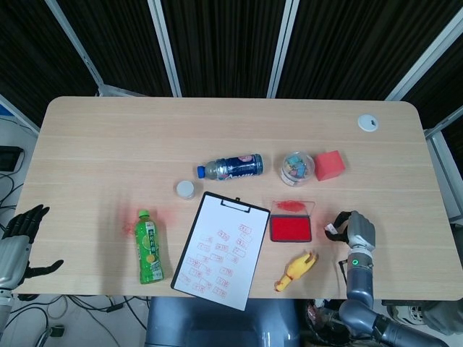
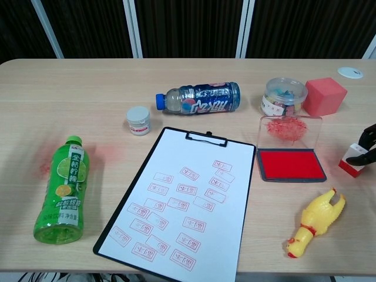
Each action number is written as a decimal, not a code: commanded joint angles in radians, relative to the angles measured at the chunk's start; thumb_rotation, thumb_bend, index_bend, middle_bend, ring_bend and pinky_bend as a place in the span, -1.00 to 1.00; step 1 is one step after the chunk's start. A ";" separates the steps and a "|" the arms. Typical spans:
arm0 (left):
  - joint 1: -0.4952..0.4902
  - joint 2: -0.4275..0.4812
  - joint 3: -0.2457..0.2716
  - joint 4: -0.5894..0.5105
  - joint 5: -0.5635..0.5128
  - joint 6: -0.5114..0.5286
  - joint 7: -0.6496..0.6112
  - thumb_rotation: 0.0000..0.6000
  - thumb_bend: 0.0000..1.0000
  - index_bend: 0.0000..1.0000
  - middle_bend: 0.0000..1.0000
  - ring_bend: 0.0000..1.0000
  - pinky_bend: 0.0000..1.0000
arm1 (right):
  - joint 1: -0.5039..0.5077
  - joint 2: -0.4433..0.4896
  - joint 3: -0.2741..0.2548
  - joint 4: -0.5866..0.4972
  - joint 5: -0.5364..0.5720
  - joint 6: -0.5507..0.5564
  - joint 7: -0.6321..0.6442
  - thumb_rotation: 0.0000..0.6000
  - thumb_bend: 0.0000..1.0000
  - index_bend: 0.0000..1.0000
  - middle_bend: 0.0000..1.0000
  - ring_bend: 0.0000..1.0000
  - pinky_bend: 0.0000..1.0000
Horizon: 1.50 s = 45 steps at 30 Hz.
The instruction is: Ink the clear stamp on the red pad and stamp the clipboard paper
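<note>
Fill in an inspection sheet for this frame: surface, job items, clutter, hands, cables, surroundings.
Surface: wooden table, faint red smudges near green bottle.
Job items: clear stamp right of open red pad; clipboard paper covered with red prints.
Clutter: blue bottle lying down, white jar, clear tub, red cube, rubber chicken.
Hands: right hand holds stamp; left hand open, off table.
Cables: on floor, left.
Surroundings: dark curtain.

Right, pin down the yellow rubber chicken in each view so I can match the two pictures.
Head view: the yellow rubber chicken lies near the table's front edge, right of centre, just below the red ink pad.
Chest view: the chicken lies at lower right, again just below the ink pad.
Shared landmark: the clipboard lies to its left in both.
</note>
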 commanded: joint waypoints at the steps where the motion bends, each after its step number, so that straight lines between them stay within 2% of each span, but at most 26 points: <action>1: 0.000 0.000 0.000 0.000 0.000 0.000 0.000 1.00 -0.98 -1.00 -1.00 -1.00 -1.00 | 0.001 0.003 -0.002 -0.005 0.004 -0.001 -0.003 1.00 -0.47 0.28 0.01 0.22 0.67; 8: 0.000 0.002 0.001 -0.001 0.001 0.000 -0.002 1.00 -0.98 -1.00 -1.00 -1.00 -1.00 | 0.005 0.008 -0.007 -0.009 0.012 0.000 -0.005 1.00 -0.48 0.21 -0.05 0.17 0.67; 11: 0.000 0.002 0.001 -0.001 0.001 -0.001 -0.003 1.00 -0.98 -1.00 -1.00 -1.00 -1.00 | 0.006 0.010 -0.009 -0.012 0.015 0.000 -0.006 1.00 -0.50 0.11 -0.13 0.11 0.61; 14: 0.000 0.002 0.001 -0.001 0.001 -0.001 -0.002 1.00 -0.98 -1.00 -1.00 -1.00 -1.00 | 0.008 0.014 -0.011 -0.018 0.020 -0.001 -0.011 1.00 -0.56 -0.06 -0.24 -0.02 0.49; 19: 0.000 0.003 0.001 -0.002 0.002 0.000 -0.002 1.00 -0.98 -1.00 -1.00 -1.00 -1.00 | 0.010 0.033 -0.020 -0.048 0.027 -0.017 -0.016 1.00 -0.73 -0.56 -0.56 -0.38 0.19; 23: 0.001 0.003 0.001 -0.002 0.002 0.000 -0.003 1.00 -0.98 -1.00 -1.00 -1.00 -1.00 | 0.006 0.058 -0.028 -0.099 -0.011 -0.028 0.004 1.00 -0.79 -0.72 -0.71 -0.58 -0.03; 27: 0.001 0.003 0.001 -0.002 0.003 0.002 -0.004 1.00 -0.98 -1.00 -1.00 -1.00 -1.00 | -0.006 0.089 -0.052 -0.162 -0.107 -0.013 0.033 1.00 -0.80 -0.85 -0.88 -0.85 -0.45; 29: 0.002 0.003 0.001 -0.002 0.003 0.002 -0.006 1.00 -0.98 -1.00 -1.00 -1.00 -1.00 | -0.015 0.109 -0.069 -0.192 -0.158 0.001 0.038 1.00 -0.80 -0.92 -0.95 -0.94 -0.57; 32: 0.002 0.004 0.000 -0.002 0.004 0.004 -0.009 1.00 -0.98 -1.00 -1.00 -1.00 -1.00 | -0.034 0.156 -0.108 -0.239 -0.255 0.035 0.033 1.00 -0.82 -0.99 -0.99 -0.98 -0.61; 37: 0.004 0.005 0.000 0.001 0.010 0.009 -0.013 1.00 -0.98 -1.00 -1.00 -1.00 -1.00 | -0.086 0.269 -0.180 -0.307 -0.444 0.109 0.037 1.00 -0.86 -1.00 -1.00 -1.00 -0.63; 39: 0.005 0.004 0.001 0.004 0.015 0.013 -0.010 1.00 -0.98 -1.00 -1.00 -1.00 -1.00 | -0.122 0.326 -0.220 -0.319 -0.558 0.162 0.056 1.00 -0.87 -1.00 -1.00 -1.00 -0.65; 42: 0.009 0.004 0.002 0.012 0.019 0.023 -0.002 1.00 -0.99 -1.00 -1.00 -1.00 -1.00 | -0.169 0.389 -0.281 -0.287 -0.710 0.230 0.091 1.00 -0.88 -1.00 -1.00 -1.00 -0.66; 45: 0.013 0.001 0.004 0.025 0.024 0.034 0.030 1.00 -0.98 -1.00 -1.00 -1.00 -1.00 | -0.215 0.424 -0.332 -0.208 -0.844 0.314 0.097 1.00 -0.90 -1.00 -1.00 -1.00 -0.66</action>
